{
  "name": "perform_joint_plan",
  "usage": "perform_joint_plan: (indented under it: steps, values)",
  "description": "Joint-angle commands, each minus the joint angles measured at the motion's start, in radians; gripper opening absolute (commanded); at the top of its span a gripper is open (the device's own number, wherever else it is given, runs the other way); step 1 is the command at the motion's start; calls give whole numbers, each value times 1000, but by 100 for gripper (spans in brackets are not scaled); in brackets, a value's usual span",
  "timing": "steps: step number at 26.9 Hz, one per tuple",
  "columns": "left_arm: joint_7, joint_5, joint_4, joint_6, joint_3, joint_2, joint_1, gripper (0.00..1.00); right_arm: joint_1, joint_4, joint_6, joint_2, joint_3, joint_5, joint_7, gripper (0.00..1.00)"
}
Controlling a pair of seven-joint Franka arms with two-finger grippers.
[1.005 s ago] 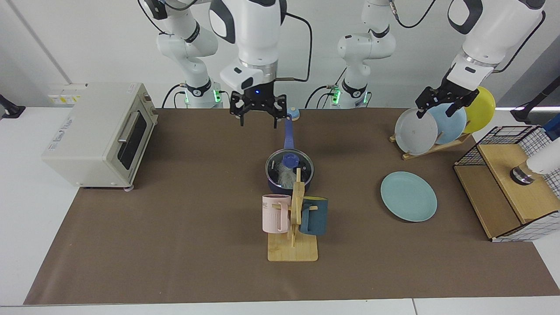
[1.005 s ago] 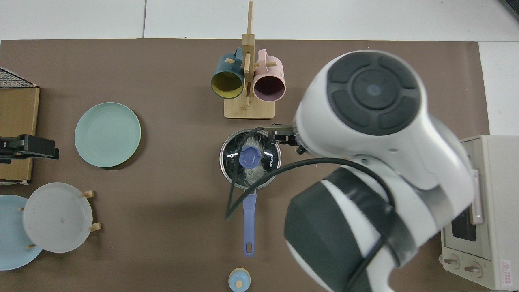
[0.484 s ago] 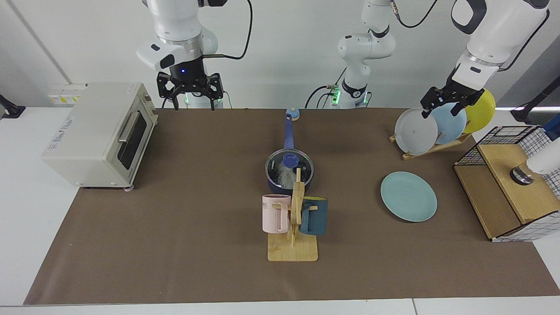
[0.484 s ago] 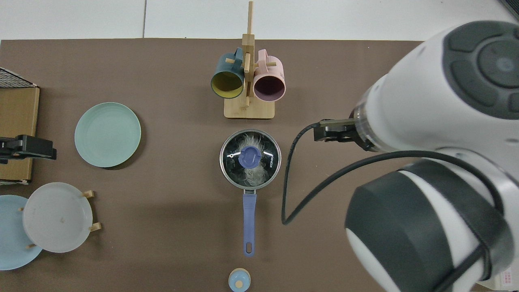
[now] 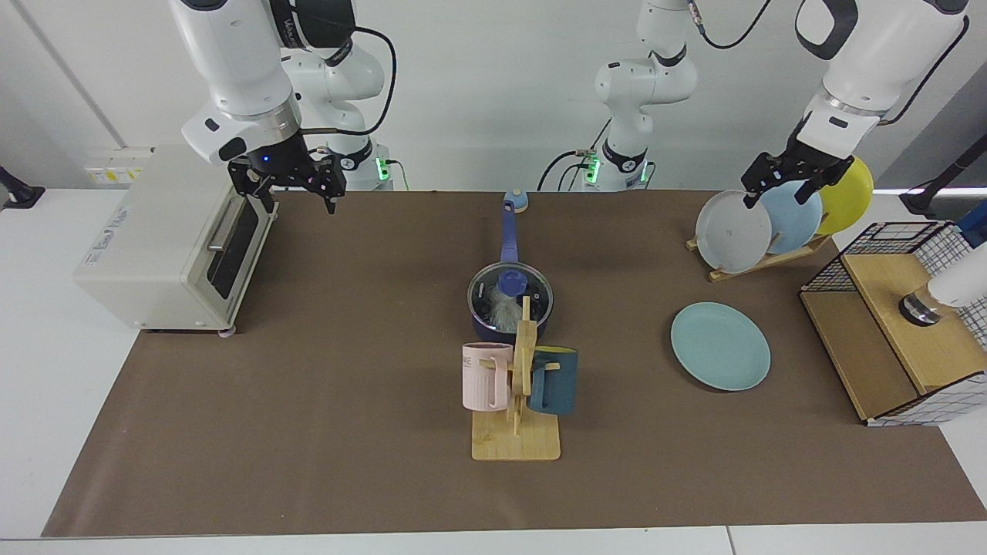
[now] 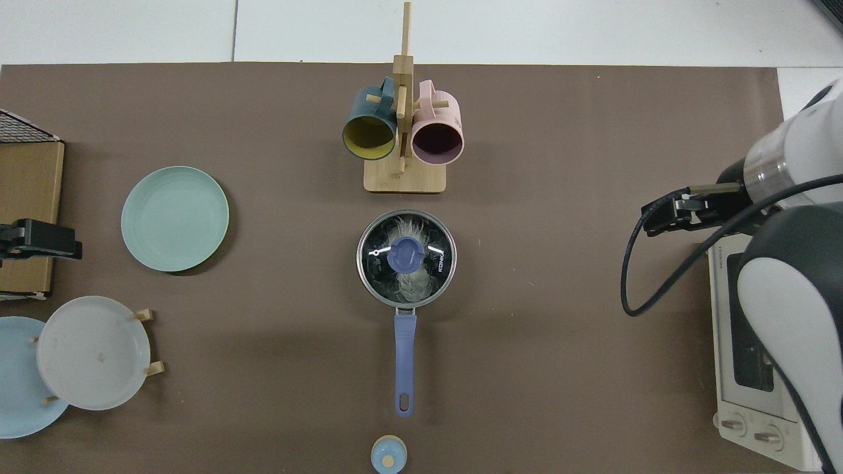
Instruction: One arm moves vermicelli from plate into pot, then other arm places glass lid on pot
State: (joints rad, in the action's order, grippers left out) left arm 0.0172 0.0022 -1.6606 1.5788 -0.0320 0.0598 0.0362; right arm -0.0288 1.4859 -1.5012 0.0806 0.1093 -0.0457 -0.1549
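Note:
The dark navy pot [image 5: 482,330] stands mid-table, its long blue handle [image 6: 405,349] pointing toward the arm bases. The glass lid [image 5: 510,297] [image 6: 406,258] with its blue knob sits on the pot. Through the glass I see the white vermicelli [image 5: 505,314] [image 6: 411,283] inside. The teal plate [image 5: 720,345] [image 6: 175,218] lies bare on the mat. My right gripper [image 5: 289,189] hangs open and holds nothing, up beside the toaster oven, far from the pot. My left gripper [image 5: 783,185] hovers open in front of the racked plates and holds nothing.
A toaster oven [image 5: 170,231] stands at the mat's edge by the right arm. A wooden mug stand [image 5: 517,393] with a pink and a teal mug is just in front of the pot. A plate rack [image 5: 771,220] and a wire basket [image 5: 902,324] flank the left arm.
The right gripper has left the space over the pot handle, swinging sideways to the toaster oven. The left gripper has barely shifted. The lidded pot stays still.

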Motion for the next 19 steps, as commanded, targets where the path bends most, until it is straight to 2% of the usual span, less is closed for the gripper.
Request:
perform_joint_plan:
  steps: [1,5,19]
  values:
    - [-8,18,-13,7,3,17,7,100,9,186,-137,-97,-14,23,31,99]
    - [-9,18,-13,7,1,17,7,100,9,238,-165,-124,-17,21,34,99]
    - [-11,7,-16,36,3,15,5,100,17,241,-162,-120,-19,36,75,99]
